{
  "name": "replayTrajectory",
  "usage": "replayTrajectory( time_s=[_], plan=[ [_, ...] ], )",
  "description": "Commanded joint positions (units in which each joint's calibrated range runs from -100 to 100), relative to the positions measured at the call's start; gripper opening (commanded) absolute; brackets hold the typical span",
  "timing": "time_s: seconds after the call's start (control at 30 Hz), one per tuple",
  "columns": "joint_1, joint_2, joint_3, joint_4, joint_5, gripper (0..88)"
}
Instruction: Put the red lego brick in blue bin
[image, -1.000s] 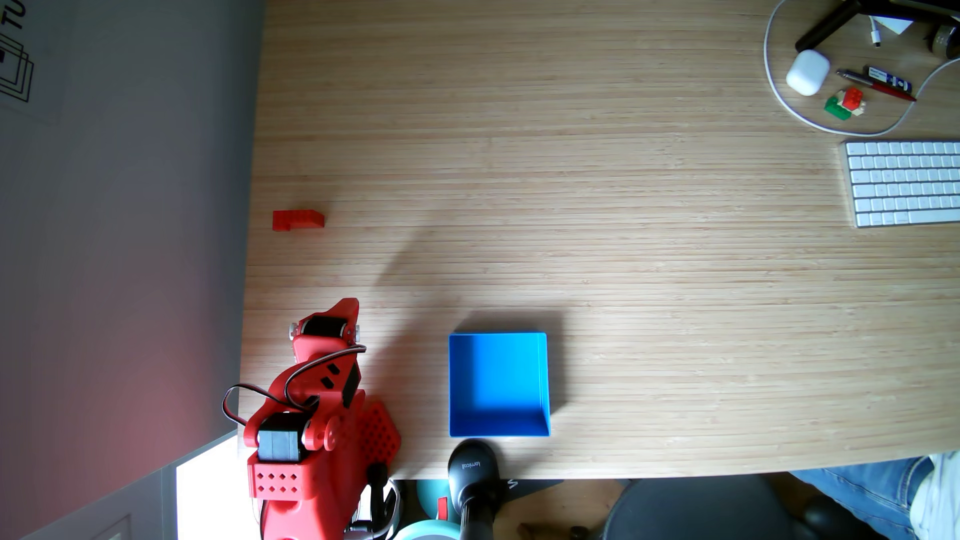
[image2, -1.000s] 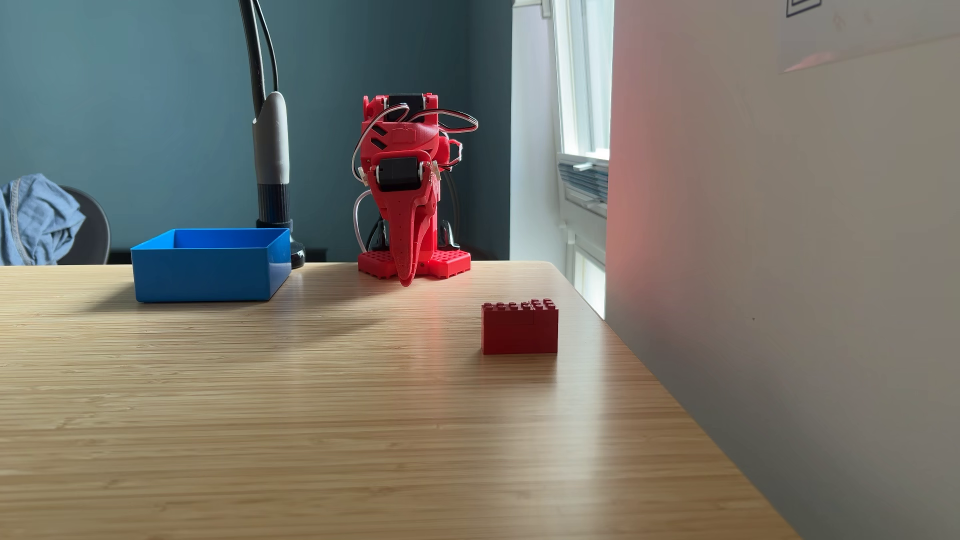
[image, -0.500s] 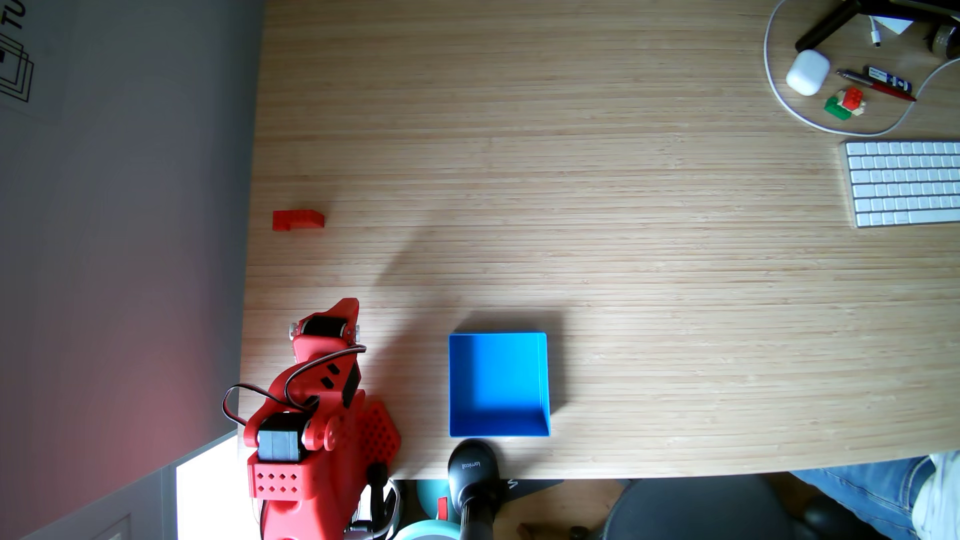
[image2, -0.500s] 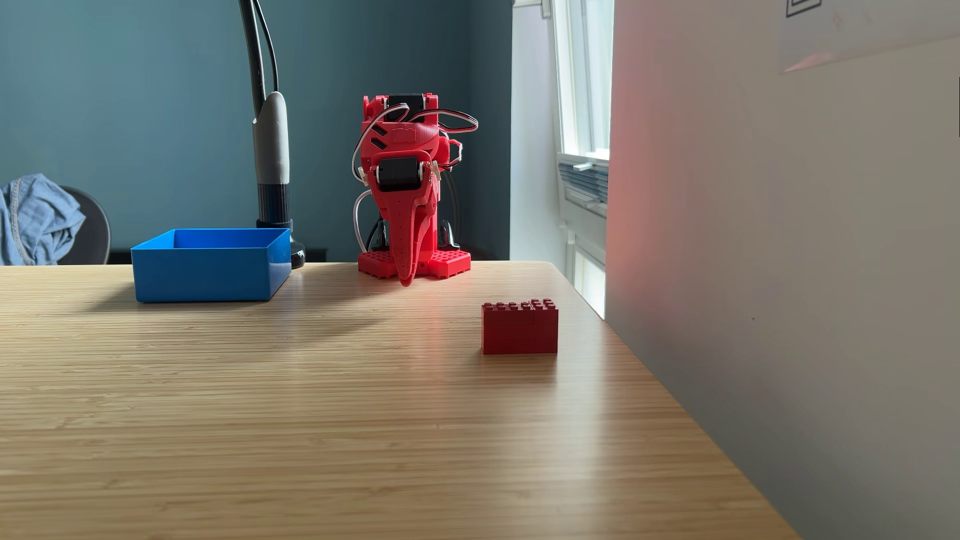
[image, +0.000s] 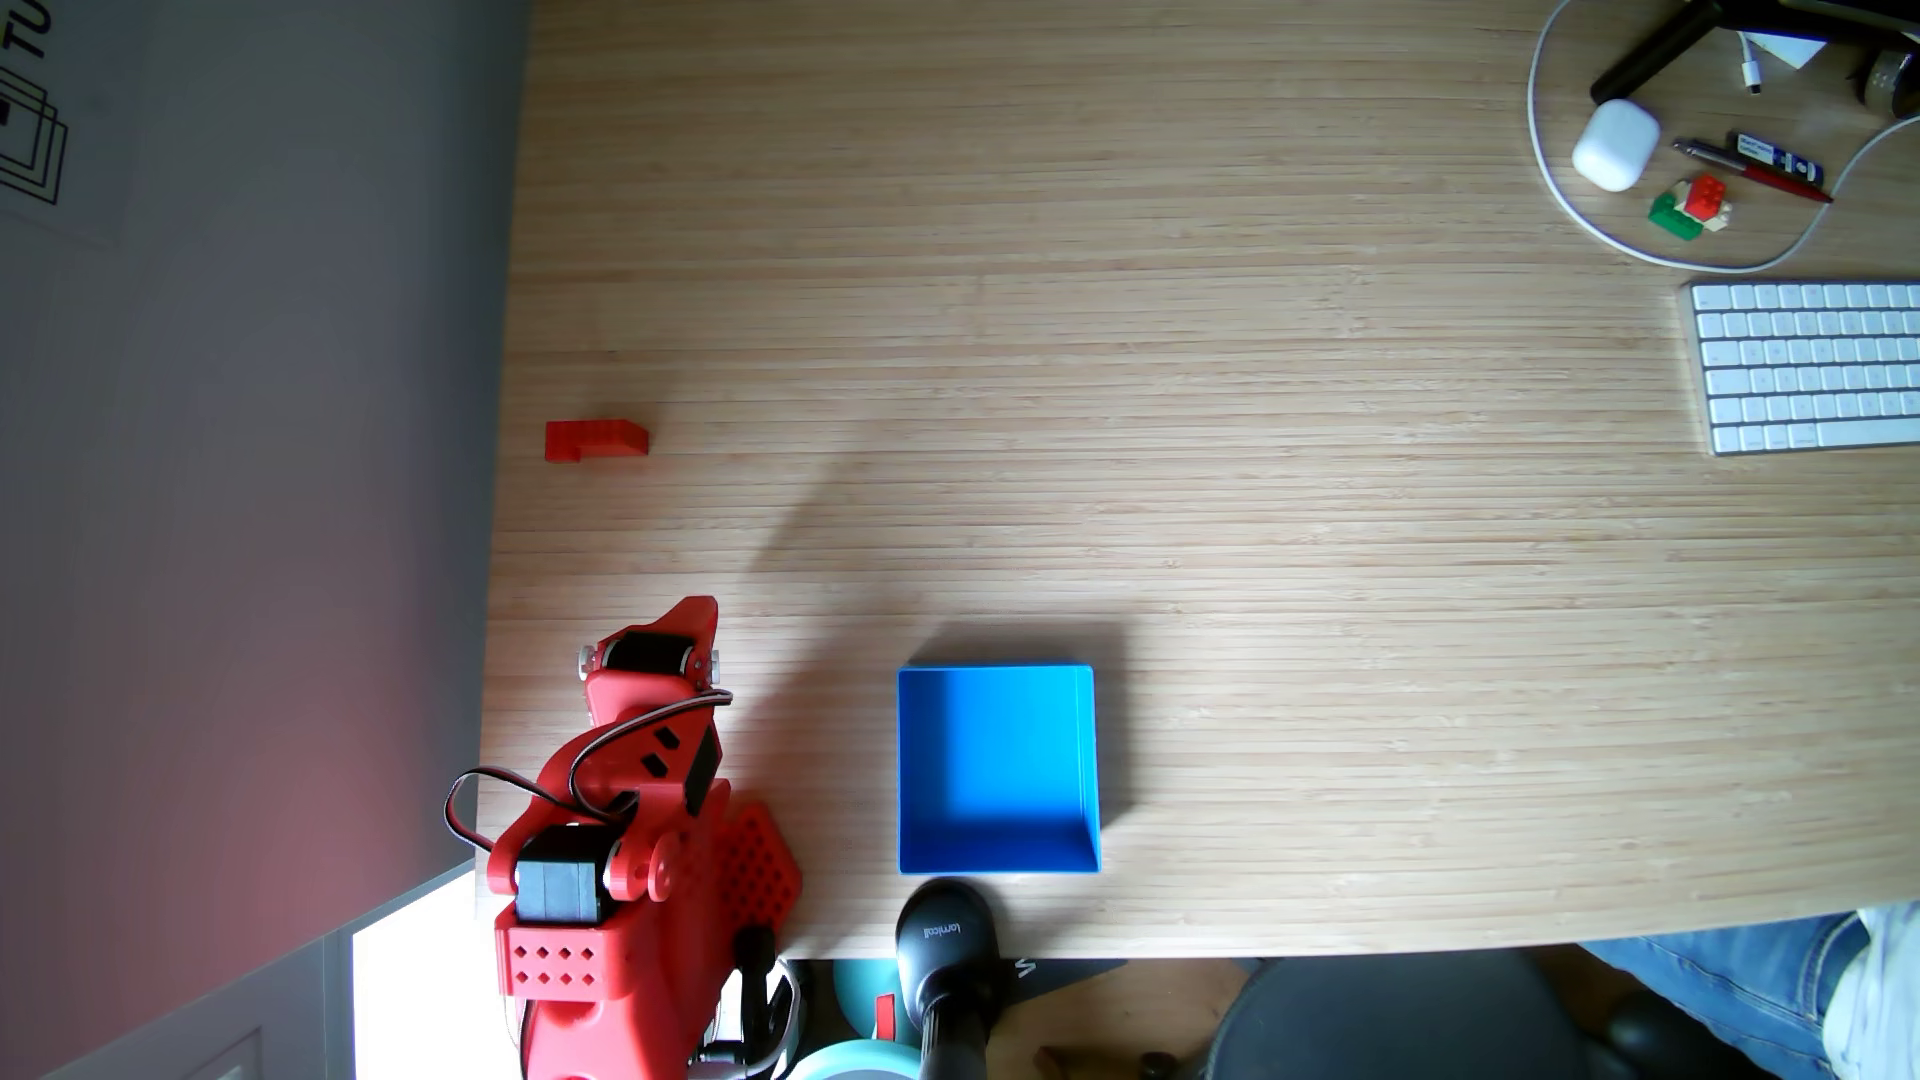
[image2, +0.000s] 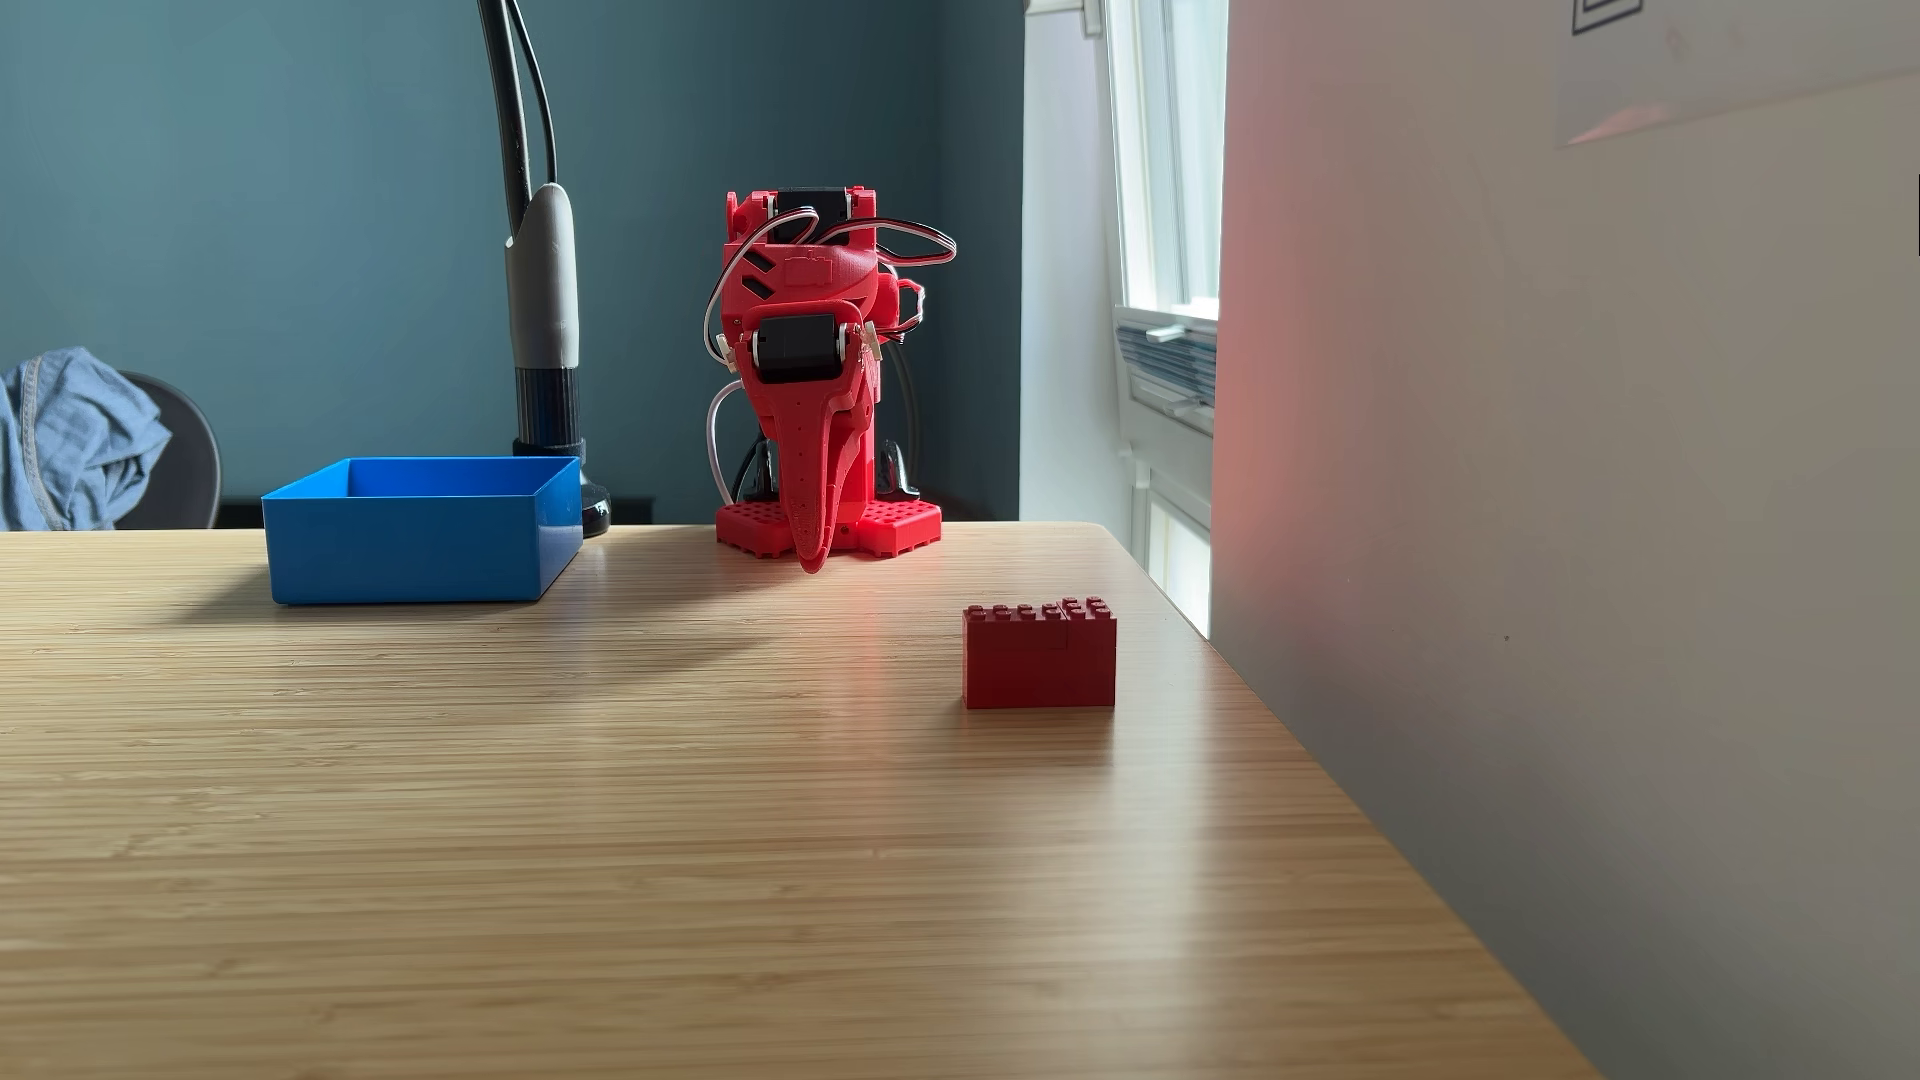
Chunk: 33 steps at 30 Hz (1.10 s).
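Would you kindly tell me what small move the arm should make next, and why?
Probably unfold and reach the claw toward the red brick. The claw hangs shut and empty by the base, the brick stands untouched near the table edge, and the blue bin is empty.

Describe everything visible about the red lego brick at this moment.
The red lego brick is glossy red plastic built of stacked layers, with studs along the top, one end stepped higher. It stands upright on the wooden table near the wall-side edge, untouched, well apart from the blue bin and the folded arm's tool.
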Motion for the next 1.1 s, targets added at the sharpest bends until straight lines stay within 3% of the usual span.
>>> replayTrajectory(
  time_s=[0.0,1.07],
  plan=[
    [-0.23,-0.16,0.3,-0.91,0.34,0.1],
    [-0.95,-0.16,0.3,-0.91,0.78,0.1]
  ],
)
